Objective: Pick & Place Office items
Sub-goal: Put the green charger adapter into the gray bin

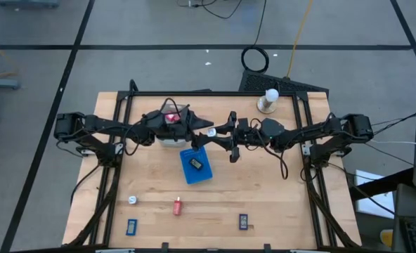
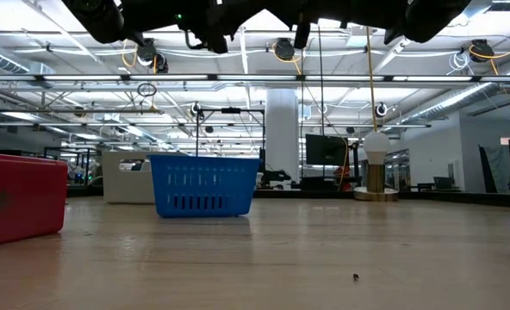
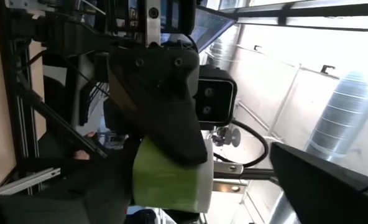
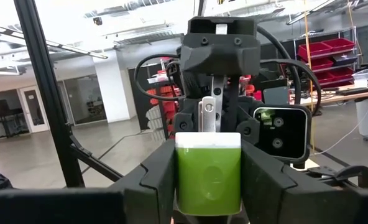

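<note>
One dark piece (image 1: 196, 164) in blue basket (image 1: 187, 176), four pieces (image 1: 178, 206) left lower frame; right gripper (image 1: 222, 137) clenched on green block (image 4: 209, 174) mid-frame, left gripper (image 1: 206, 135) spread.

1. You are working in a large open industrial lab or robotics workshop, not a home or office room.
2. Look up in the low view: exposed ceiling pipes (image 2: 255, 79), strip lights and hanging cables.
3. Your wooden tabletop (image 1: 264, 190) sits in a black metal frame (image 1: 117, 126) on a grey floor marked with dark tape lines (image 1: 74, 56).
4. Behind the right wrist, shelves carry red storage bins (image 4: 333, 50).
</note>
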Controlling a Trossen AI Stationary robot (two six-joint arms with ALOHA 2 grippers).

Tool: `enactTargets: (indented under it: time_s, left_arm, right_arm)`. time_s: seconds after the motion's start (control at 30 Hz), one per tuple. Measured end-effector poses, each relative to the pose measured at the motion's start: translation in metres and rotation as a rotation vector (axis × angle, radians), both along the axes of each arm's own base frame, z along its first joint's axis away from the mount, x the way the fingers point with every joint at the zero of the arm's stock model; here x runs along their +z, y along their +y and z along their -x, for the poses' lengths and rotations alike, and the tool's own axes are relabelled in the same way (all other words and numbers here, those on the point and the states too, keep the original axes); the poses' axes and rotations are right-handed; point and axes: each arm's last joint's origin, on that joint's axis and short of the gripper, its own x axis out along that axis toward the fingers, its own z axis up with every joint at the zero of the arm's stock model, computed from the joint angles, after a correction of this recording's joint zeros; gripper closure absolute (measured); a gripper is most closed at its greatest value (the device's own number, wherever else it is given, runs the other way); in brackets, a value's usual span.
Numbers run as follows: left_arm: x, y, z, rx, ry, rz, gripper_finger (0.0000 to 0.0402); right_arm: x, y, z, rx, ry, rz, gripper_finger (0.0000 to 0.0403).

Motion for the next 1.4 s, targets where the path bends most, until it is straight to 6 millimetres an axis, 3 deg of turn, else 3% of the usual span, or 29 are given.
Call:
enactTargets:
  time_s: [0.23,0.33,0.6,0.8,1.1,1.4]
  left_arm:
    - [-0.0007,-0.0004,-0.0003,-0.004,0.005,-0.005,0.014]
    - [-0.0007,-0.0006,-0.0003,-0.004,0.004,-0.008,0.0161]
    - [-0.0006,-0.0009,-0.0003,-0.006,0.004,-0.009,0.0141]
    - [-0.0004,-0.0009,-0.0003,-0.004,0.0,-0.017,0.0165]
    - [-0.0003,-0.0009,-0.0002,-0.004,-0.001,-0.017,0.0146]
    - [0.0011,-0.0007,0.0002,-0.004,-0.015,-0.019,0.0165]
  right_arm:
    - [0.0004,0.0,0.0002,0.0,-0.003,0.0,0.0278]
    - [0.0007,0.0,0.0003,0.0,-0.005,0.0,0.0278]
    - [0.0004,0.0001,0.0003,-0.001,-0.001,0.008,0.0278]
    - [0.0006,0.0001,0.0003,-0.002,-0.004,0.011,0.0278]
    - [0.0014,-0.0001,0.0004,-0.005,-0.015,0.019,0.0248]
    - [0.0036,-0.0001,0.0011,-0.005,-0.04,0.018,0.0244]
